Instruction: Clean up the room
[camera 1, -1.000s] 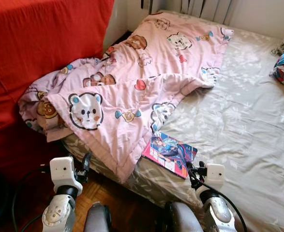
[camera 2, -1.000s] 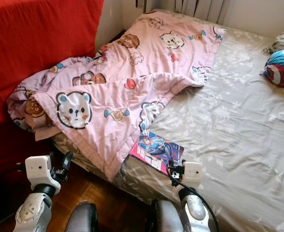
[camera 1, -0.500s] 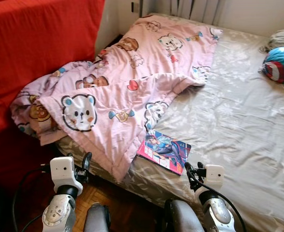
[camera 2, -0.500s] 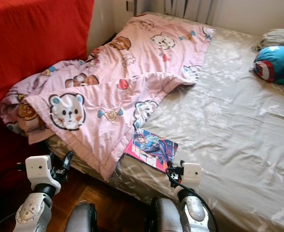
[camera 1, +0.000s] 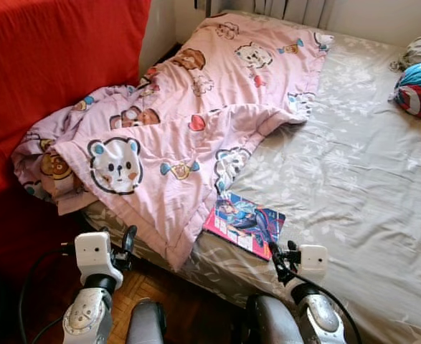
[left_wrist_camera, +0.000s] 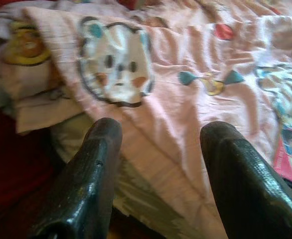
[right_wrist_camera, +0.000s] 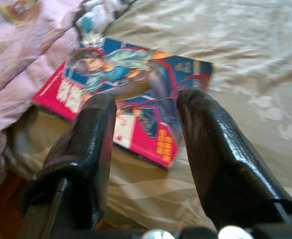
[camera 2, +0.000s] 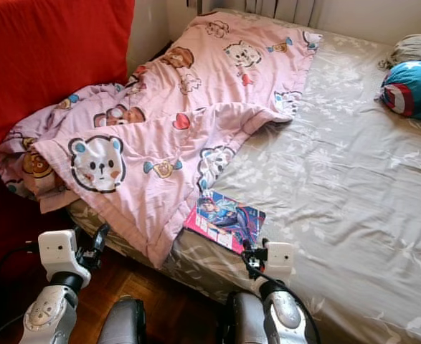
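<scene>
A pink cartoon-print blanket [camera 1: 196,122] lies rumpled across the left part of the bed [camera 1: 353,165] and hangs over its near edge. Beside the blanket's corner, a colourful comic book [camera 1: 244,221] lies flat on the grey sheet near the bed's front edge. My right gripper [camera 1: 276,259] is open just in front of the book [right_wrist_camera: 136,84], with nothing between its fingers. My left gripper [camera 1: 128,240] is open too, low by the bed's edge and pointing at the hanging blanket [left_wrist_camera: 136,99].
A red-covered sofa [camera 1: 45,64] stands against the bed's left side. A round star-shield cushion [camera 1: 419,89] and a grey bundle [camera 1: 419,50] lie at the far right of the bed. Wooden floor [camera 1: 188,308] and a black cable [camera 1: 31,279] are below me.
The camera view has swayed slightly. The blanket and book lie as before, and both grippers stay open near the bed's front edge.
</scene>
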Motion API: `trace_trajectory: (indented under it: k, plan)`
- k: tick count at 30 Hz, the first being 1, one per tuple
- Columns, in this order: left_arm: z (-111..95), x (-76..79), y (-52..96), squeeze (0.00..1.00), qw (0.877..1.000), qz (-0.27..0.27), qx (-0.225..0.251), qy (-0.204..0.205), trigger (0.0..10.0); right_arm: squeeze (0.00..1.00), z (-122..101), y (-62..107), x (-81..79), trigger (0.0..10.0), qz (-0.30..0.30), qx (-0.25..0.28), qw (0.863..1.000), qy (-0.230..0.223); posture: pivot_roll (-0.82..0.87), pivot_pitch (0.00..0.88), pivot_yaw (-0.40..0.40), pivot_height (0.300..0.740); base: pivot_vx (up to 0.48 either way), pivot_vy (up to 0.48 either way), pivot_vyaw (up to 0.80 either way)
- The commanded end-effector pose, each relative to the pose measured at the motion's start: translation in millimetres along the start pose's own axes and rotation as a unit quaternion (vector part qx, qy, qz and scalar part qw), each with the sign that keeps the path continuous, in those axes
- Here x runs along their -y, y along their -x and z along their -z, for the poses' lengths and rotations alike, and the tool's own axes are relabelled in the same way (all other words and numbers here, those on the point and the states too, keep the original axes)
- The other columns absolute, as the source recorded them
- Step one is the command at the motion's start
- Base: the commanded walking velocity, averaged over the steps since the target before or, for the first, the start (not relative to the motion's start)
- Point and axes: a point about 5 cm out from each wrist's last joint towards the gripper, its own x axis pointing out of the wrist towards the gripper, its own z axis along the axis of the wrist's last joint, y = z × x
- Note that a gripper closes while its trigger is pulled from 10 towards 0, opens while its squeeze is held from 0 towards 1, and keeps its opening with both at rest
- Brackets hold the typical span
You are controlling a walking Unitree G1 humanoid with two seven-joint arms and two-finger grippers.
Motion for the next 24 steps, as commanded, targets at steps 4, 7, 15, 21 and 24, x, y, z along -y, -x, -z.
trace_trajectory:
  k: [4, 7, 15, 21, 24]
  plan:
    - [2, -2.1, 3.8, 0.00, 1.000, -0.002, -0.010, 0.000, 10.0, 0.00, 10, 4.6, 0.5, 10.0, 0.003, -0.021, 1.000, -0.007, 0.01, 0.210, -0.026, 0.625, 0.000, 0.000, 0.51]
    - [2, -2.3, 3.8, 0.00, 1.000, -0.002, -0.010, 0.000, 10.0, 0.00, 11, 4.9, 1.3, 10.0, 0.007, -0.023, 1.000, -0.010, 0.01, 0.211, -0.025, 0.625, 0.000, 0.000, 0.00]
    - [4, 1.0, 1.6, 0.00, 1.000, 0.005, -0.016, 0.001, 10.0, 0.00, 9, 2.9, 1.9, 10.0, 0.014, -0.017, 1.000, -0.015, 0.01, 0.219, -0.019, 0.625, 0.000, 0.000, 0.00]
    - [0, 4.7, -6.9, 0.00, 1.000, 0.018, -0.013, -0.002, 10.0, 0.00, 13, -2.8, 4.4, 10.0, 0.030, -0.050, 0.998, -0.010, 0.03, 0.251, -0.005, 0.625, 0.000, 0.000, 0.00]
    - [-4, 2.8, -10.9, 0.00, 1.000, 0.019, -0.010, -0.007, 10.0, 0.00, 12, -6.0, 7.8, 10.0, 0.048, -0.059, 0.997, -0.029, 0.04, 0.271, 0.001, 0.625, 0.000, 0.000, 0.00]
